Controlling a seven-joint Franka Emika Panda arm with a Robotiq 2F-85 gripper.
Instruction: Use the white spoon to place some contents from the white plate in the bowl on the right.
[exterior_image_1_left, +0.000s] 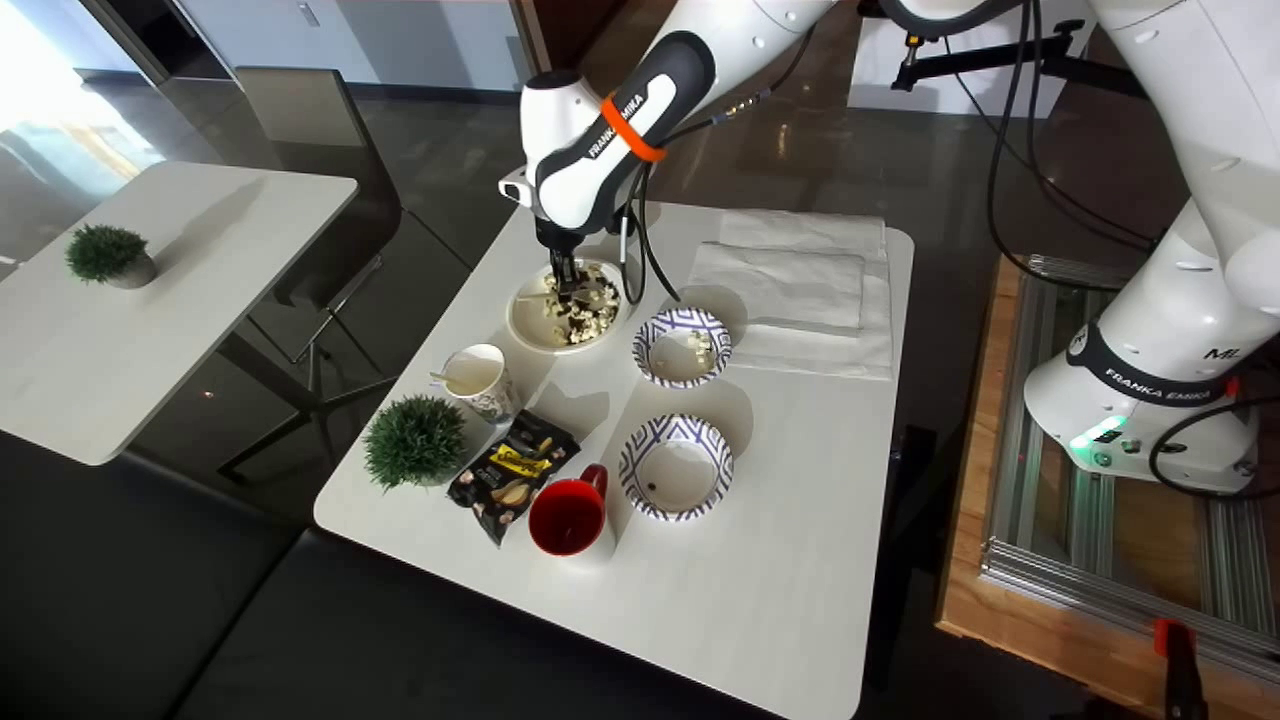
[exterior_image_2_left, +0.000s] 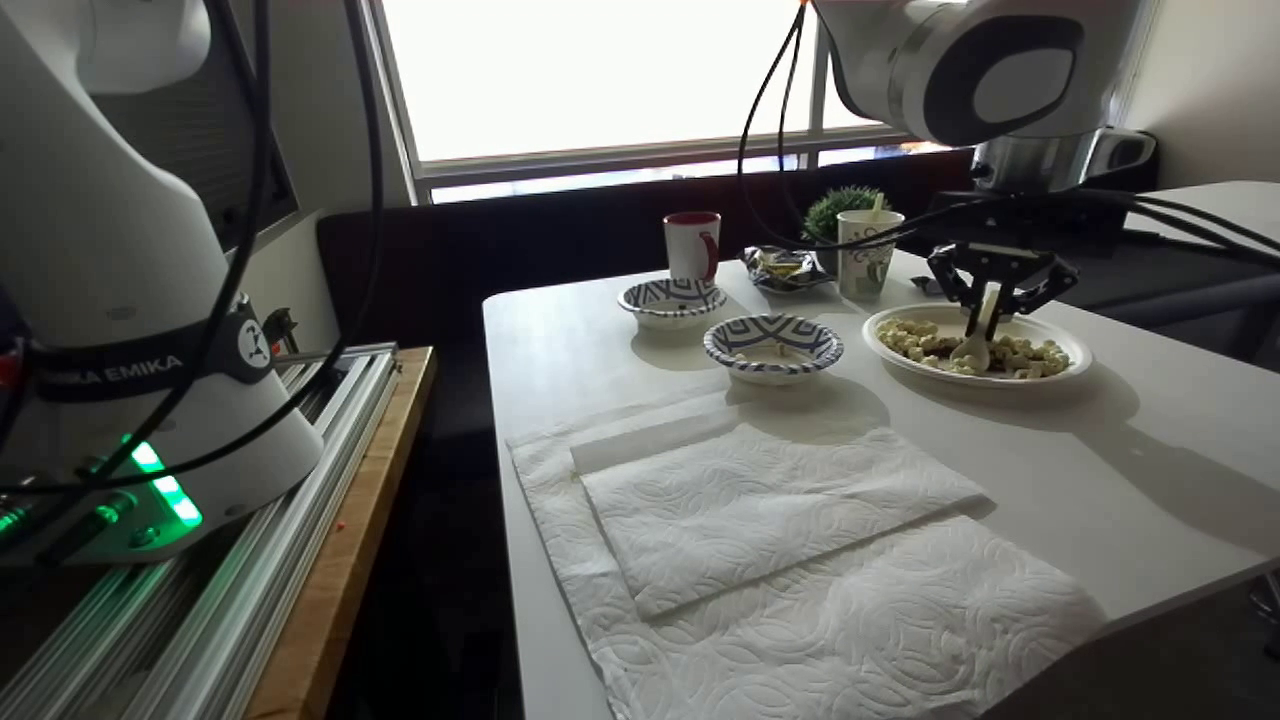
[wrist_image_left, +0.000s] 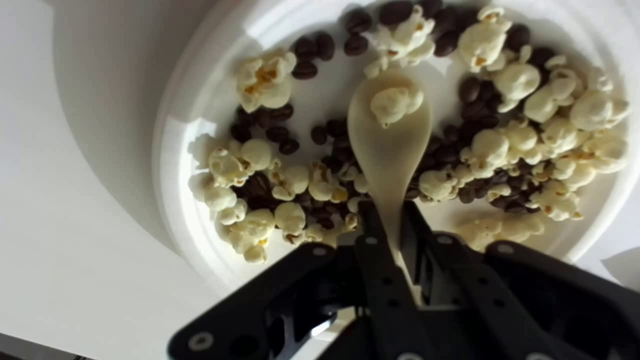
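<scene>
White spoon (wrist_image_left: 391, 150): upper centre of wrist view, over white plate (wrist_image_left: 167, 145), popcorn piece (wrist_image_left: 393, 106) in its head. Gripper (wrist_image_left: 389, 212) pinches its handle. Contents (wrist_image_left: 487, 150) lie on both sides. In an exterior view, bowl (exterior_image_1_left: 646, 345) at centre holds pale bits (exterior_image_1_left: 702, 348); red cup (exterior_image_1_left: 566, 518) stands lower.

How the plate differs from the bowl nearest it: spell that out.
The plate is plain; the bowl has blue stripes inside.
The plate is wider than the bowl.
The plate holds plenty of popcorn and dark beans; in the bowl, only a few pale bits show.
Both are round and stand on the table.
</scene>
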